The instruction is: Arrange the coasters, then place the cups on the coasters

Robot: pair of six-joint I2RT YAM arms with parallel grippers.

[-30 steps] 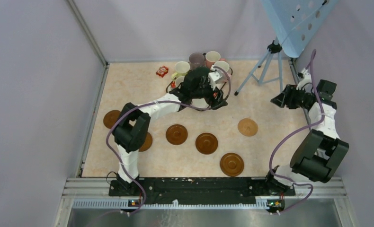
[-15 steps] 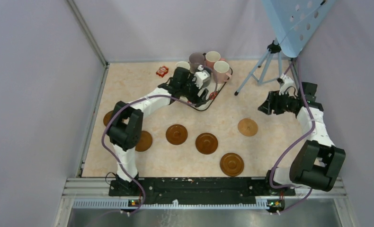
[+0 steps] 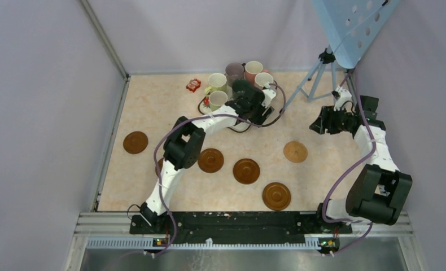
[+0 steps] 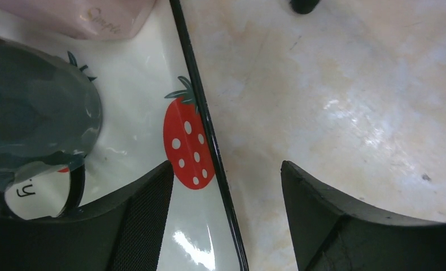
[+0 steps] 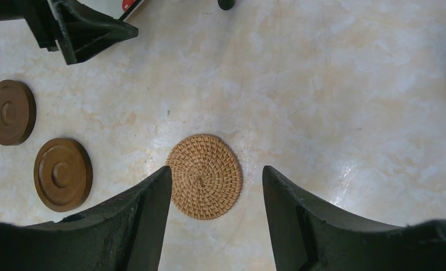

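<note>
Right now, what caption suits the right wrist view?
Open right gripper hovers over the tan woven coaster; two brown coasters lie nearby.

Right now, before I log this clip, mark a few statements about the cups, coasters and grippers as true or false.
1. No cup stands on a coaster yet. True.
2. The right gripper grips the woven tan coaster. False: its jaws are open, and that coaster lies flat on the table below it.
3. The left gripper is open over the edge of the strawberry tray. True.
4. The dark grey cup sits between the left gripper's fingers. False: it is on the tray, beside the fingers and outside the gap between them.
</note>
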